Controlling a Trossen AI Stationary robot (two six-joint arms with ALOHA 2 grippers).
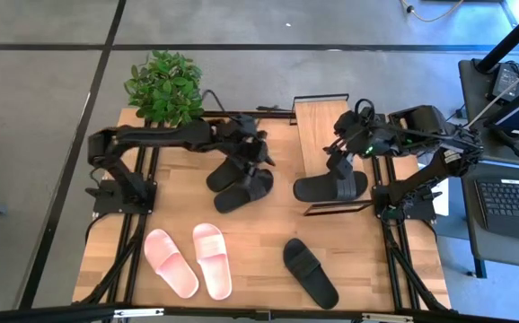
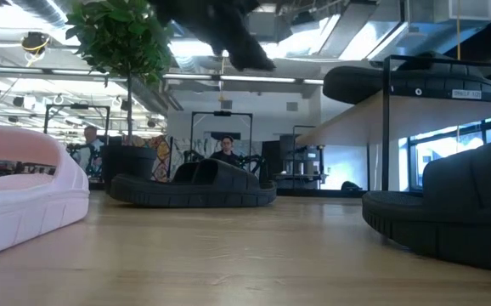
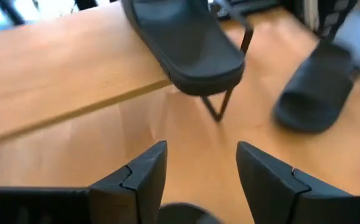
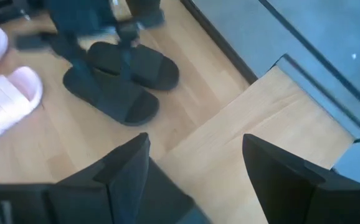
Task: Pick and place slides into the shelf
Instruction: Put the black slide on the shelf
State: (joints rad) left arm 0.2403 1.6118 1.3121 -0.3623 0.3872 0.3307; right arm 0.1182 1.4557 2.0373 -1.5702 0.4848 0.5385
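The shelf [image 1: 318, 126] stands at the table's far right. One black slide [image 1: 331, 187] lies across the near end of its board; it also shows in the left wrist view [image 3: 186, 43]. My right gripper [image 1: 338, 161] hangs open high above the board [image 4: 273, 124], beside that slide. Two black slides [image 1: 226, 170] [image 1: 244, 191] lie side by side at mid table. My left gripper [image 1: 261, 161] hovers open and empty [image 3: 202, 168] over their right ends. A third black slide [image 1: 310, 271] and two pink slides [image 1: 170, 262] [image 1: 212, 260] lie flat near the table's front.
A potted plant [image 1: 163, 85] stands at the table's far left corner. The far part of the shelf board is bare wood. Bare tabletop lies between the black pair and the shelf. A desk with a laptop [image 1: 515, 202] stands off the table's right edge.
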